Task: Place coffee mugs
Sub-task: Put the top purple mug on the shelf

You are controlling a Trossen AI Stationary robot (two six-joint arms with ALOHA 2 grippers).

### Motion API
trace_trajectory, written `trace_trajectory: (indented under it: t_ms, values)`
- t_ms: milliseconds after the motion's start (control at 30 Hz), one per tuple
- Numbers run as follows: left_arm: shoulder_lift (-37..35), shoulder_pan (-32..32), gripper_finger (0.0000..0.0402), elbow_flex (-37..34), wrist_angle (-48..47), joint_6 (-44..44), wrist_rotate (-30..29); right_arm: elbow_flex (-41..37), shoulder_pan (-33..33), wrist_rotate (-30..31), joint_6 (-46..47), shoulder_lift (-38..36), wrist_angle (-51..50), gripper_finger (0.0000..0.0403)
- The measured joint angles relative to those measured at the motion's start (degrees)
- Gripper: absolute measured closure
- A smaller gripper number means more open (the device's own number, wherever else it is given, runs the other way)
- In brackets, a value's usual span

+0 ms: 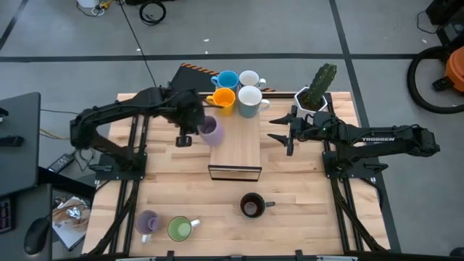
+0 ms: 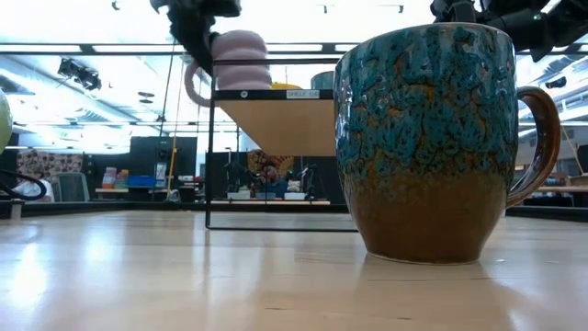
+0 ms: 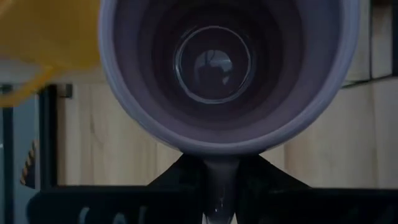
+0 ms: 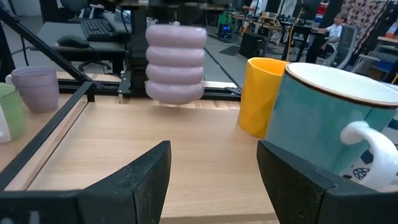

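Left claw grips lavender mug — ribbed, glossy.

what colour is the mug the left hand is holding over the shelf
Lavender mug, ribbed in rounded bands; shows best in the right wrist view.

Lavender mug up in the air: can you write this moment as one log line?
left gripper: shut on lavender mug, held above shelf | right gripper: open, empty, beside shelf | on shelf: orange mug

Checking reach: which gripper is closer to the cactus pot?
Right. The right gripper hangs open just beside the cactus pot; the left gripper holds a lavender mug across the shelf.
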Motion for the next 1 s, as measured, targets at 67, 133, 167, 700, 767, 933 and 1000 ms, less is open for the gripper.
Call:
trace_trajectory:
  t_ms: [67,133,167,700,767,933,1000]
  values:
    - [2.65,0.37,0.0348,3.09,-2.05,1.02,-0.13,0.00,0.00,0.00,-0.44,0.01,0.01,0.0159]
    - [5.29,0.77,0.0348,6.03,-3.17,2.11,-0.09,0.00,0.00,-0.02,-0.79,0.01,-0.03,0.0159]
    - [6.49,1.00,0.0348,7.48,-3.66,2.38,-0.03,0.00,0.00,-0.02,-1.07,0.01,-0.01,0.0159]
    - [15.99,2.94,0.0348,15.89,-6.95,9.40,2.33,0.00,-0.05,-0.06,-1.34,0.01,0.06,0.0159]
    - [16.11,3.38,0.0348,15.94,-6.62,9.80,2.26,0.00,-0.05,-0.07,-1.19,0.01,0.08,0.0159]
    - [16.37,3.53,0.0348,15.95,-4.98,10.58,0.47,0.00,-0.05,-0.07,-1.14,0.01,0.08,0.0159]
    - [16.39,3.51,0.0338,15.95,-4.68,10.85,0.20,0.00,-0.05,-0.09,-1.17,0.01,0.08,0.0159]
